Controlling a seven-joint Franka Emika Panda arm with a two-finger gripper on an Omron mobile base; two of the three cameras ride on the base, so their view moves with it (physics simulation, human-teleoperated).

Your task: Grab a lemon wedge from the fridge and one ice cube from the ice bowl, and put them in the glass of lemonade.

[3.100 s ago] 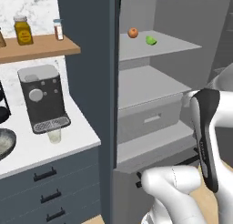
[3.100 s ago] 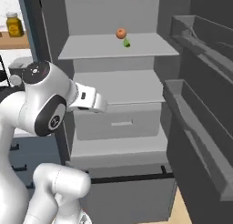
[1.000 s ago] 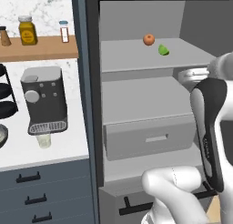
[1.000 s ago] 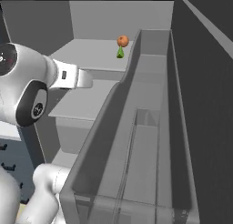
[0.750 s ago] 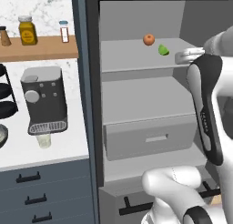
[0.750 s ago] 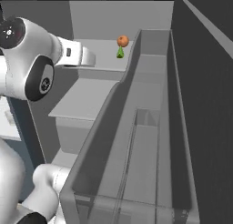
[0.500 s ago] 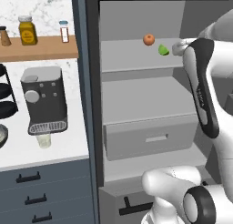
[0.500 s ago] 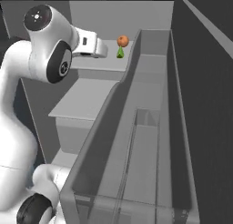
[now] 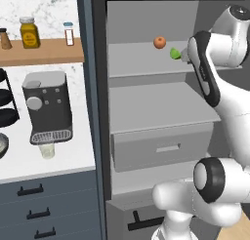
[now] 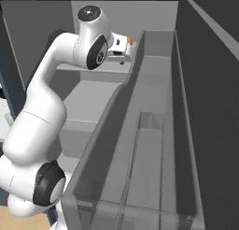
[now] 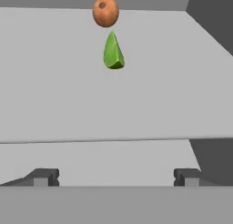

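No readable text, label, brand, number or sign appears on anything; the amber jar and small bottle on the wooden shelf carry nothing legible

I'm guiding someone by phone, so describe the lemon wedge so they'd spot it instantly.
Look in the open fridge at its top pale grey shelf. Two small things lie there: the lemon wedge is the pointed yellow-green sliver, right of the round orange fruit.

The arm has risen, bringing its jaws level with the lemon wedge.
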